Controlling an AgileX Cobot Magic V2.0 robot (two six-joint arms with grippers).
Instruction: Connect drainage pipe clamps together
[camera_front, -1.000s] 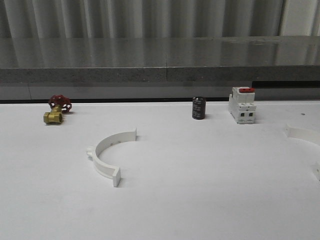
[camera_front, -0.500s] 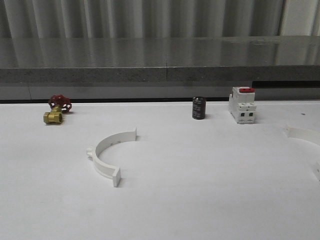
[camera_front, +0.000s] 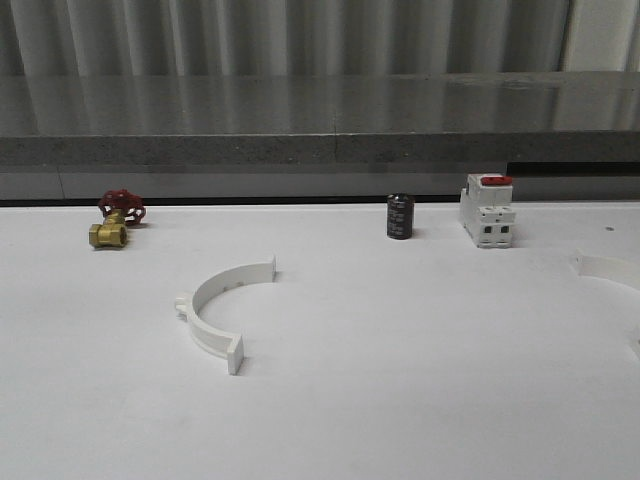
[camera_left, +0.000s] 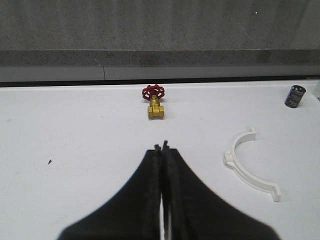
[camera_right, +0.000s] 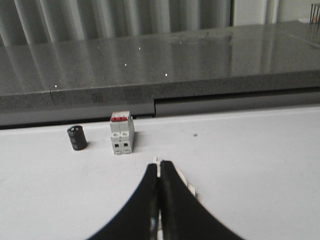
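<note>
White table (camera_front: 400, 400): 2 clamps (camera_front: 215, 310), valve (camera_front: 115, 220), capacitor (camera_front: 400, 216), breaker (camera_front: 487, 211).

A bare white table (camera_front: 400, 400) is stretching across the foreground under soft, even light. Behind it a speckled grey stone ledge (camera_front: 320, 120) is running the full width, its glossy top reflecting pale vertical streaks. Grey corrugated panelling (camera_front: 300, 35) is rising behind the ledge, with a lighter panel (camera_front: 605, 35) sitting at the far right

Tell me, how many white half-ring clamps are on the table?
2. One clamp lies left of centre in front of the brass valve; the other clamp sits at the right edge, partly cut off.
</note>
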